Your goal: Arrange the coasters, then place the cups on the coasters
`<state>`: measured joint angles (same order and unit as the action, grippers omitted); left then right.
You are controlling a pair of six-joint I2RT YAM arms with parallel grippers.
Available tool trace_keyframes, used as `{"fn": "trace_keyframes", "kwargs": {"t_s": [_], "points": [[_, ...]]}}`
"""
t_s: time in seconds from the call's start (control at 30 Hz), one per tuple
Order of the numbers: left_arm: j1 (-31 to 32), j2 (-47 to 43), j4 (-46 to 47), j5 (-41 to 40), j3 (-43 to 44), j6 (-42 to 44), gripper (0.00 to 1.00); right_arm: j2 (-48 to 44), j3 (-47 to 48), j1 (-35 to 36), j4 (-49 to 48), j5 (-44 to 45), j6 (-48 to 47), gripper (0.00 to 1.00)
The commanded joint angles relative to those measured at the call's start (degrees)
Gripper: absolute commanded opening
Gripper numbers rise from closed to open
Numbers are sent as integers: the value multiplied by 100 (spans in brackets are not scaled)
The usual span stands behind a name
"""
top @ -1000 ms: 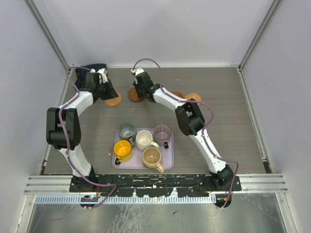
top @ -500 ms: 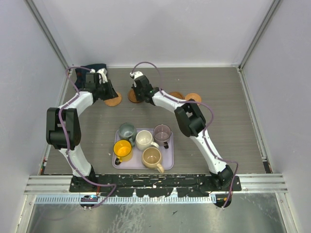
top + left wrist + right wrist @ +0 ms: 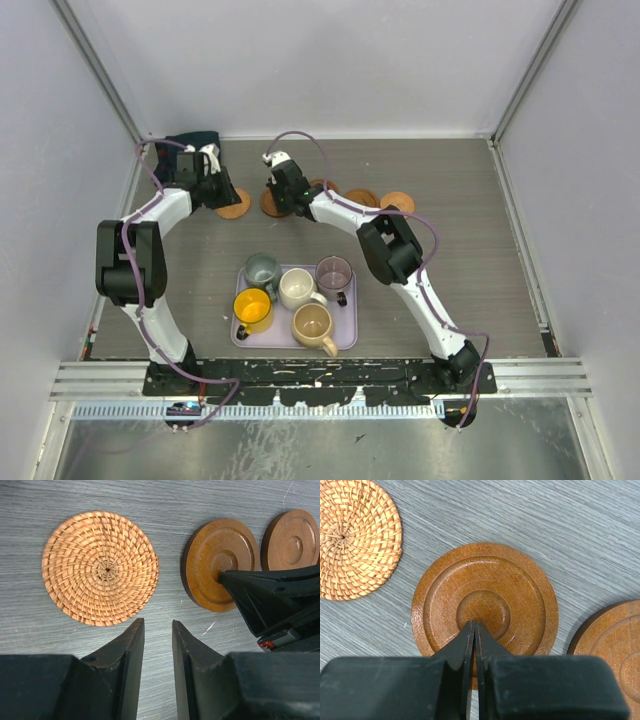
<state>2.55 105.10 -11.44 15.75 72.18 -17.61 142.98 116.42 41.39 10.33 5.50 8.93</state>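
A: Biggest first?
B: Pale walls (image 3: 330,60), grey wood-grain table (image 3: 480,250). Lavender tray (image 3: 345,322) at six o'clock, carrying all five cups (image 3: 297,288).
A: And the coasters (image 3: 397,201)?
B: At twelve o'clock. Right gripper (image 3: 474,627) clenched, pressing on wooden coaster (image 3: 485,595). Left gripper (image 3: 158,630) slightly parted, holding nothing, woven coaster (image 3: 100,568) at its eleven.

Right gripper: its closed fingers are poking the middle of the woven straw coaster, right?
Not quite. The right gripper is shut, but its tips sit at the middle of the smooth wooden coaster. The woven coaster lies beside that one, off to the side. The right wrist view shows this.
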Motion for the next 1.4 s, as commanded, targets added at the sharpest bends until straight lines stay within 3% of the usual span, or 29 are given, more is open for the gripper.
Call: {"fn": "trace_keyframes", "kwargs": {"t_s": [0.0, 0.23, 0.53, 0.87, 1.37], "points": [[-49, 46, 95, 14, 73, -16, 31, -199, 85, 71, 260, 210, 17, 9], [-61, -40, 664, 173, -124, -77, 31, -332, 862, -37, 185, 983, -395, 13], [-61, -434, 1120, 434, -418, -123, 31, -1186, 105, -335, -280, 1592, -322, 18], [-61, -847, 1149, 532, -816, -48, 33, -1365, -848, -974, -95, 1202, 357, 15], [-61, -756, 1248, 605, -919, -104, 33, -924, -723, -1001, 63, 900, 346, 14]]}}
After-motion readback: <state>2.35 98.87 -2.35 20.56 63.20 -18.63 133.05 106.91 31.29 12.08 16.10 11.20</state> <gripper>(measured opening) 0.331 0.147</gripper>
